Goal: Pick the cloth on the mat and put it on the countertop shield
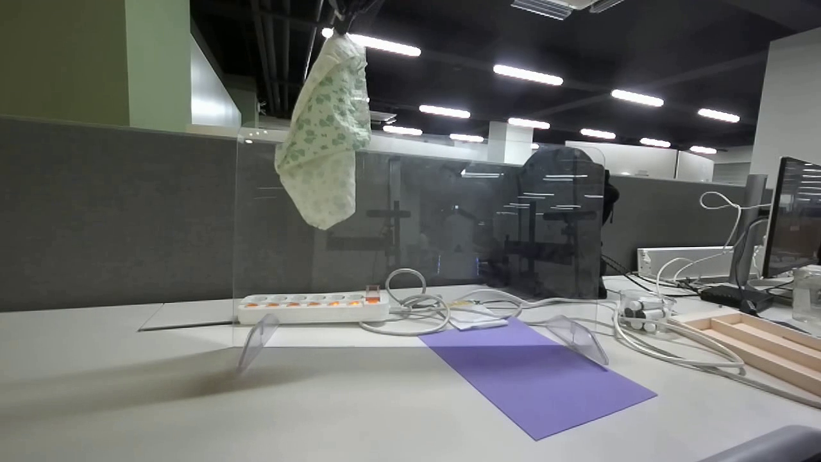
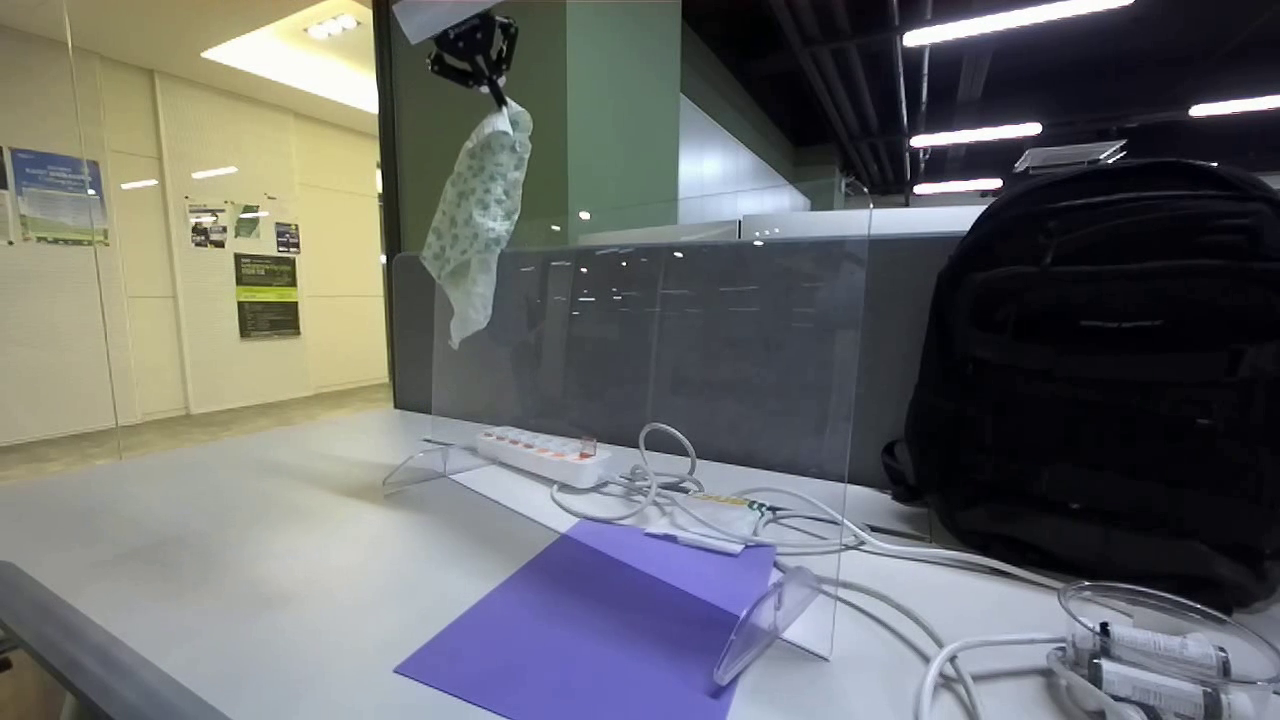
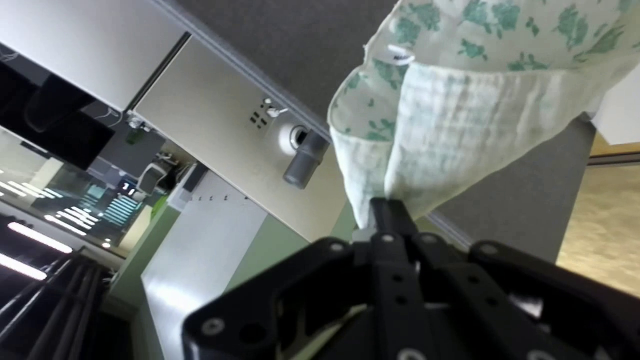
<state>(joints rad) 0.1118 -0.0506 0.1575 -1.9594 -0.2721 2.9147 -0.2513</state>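
Observation:
The cloth, white with green leaf prints, hangs from my gripper in both exterior views (image 1: 326,128) (image 2: 482,195). In the wrist view the cloth (image 3: 480,110) spreads up and right from the fingertips. My gripper (image 3: 387,202) is shut on a corner of it; it also shows in the exterior views (image 1: 343,29) (image 2: 498,95). The clear countertop shield (image 1: 442,224) (image 2: 700,340) stands upright on two feet. The cloth's lower part overlaps the shield's upper left in both exterior views; I cannot tell whether they touch. The purple mat (image 1: 539,385) (image 2: 580,640) lies flat, partly under the shield.
A white power strip (image 1: 314,309) and looped white cables (image 1: 423,314) lie behind the shield. A black backpack (image 2: 1100,380) stands beside it. A clear container of small bottles (image 1: 644,311), a wooden tray (image 1: 757,343) and a monitor (image 1: 795,218) are at the right.

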